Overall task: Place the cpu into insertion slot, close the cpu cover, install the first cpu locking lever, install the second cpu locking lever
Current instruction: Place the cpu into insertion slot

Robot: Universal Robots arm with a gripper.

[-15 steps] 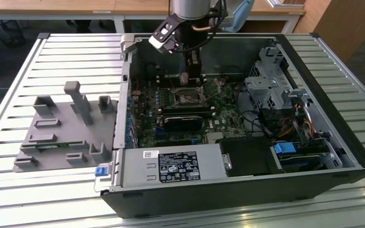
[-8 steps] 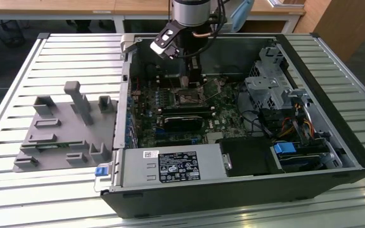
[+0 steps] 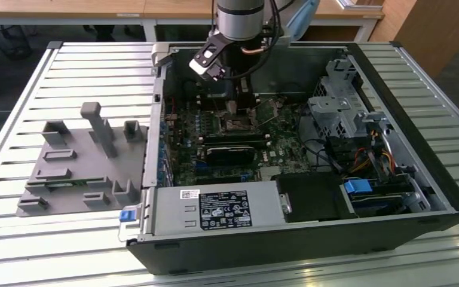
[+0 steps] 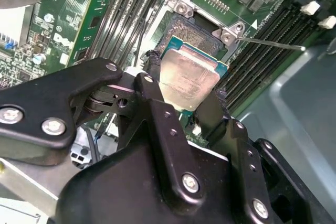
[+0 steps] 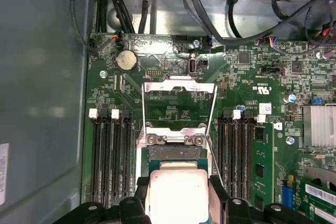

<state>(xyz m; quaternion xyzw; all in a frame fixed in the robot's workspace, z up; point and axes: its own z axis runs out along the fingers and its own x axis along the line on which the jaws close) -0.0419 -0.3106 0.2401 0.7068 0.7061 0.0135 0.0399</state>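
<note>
Notably, the first wrist view shows cpu cover (image 5: 178,87) open beyond gripped cpu (image 5: 178,195).

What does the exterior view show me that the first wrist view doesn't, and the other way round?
Exterior view: the whole computer case on a slatted table, a grey holder tray at the exterior view's left, and the arm reaching in.
First wrist view: the cpu cover flipped open, a round battery, and the cpu held between the jaws at the insertion slot.
Both: the green motherboard.
</note>
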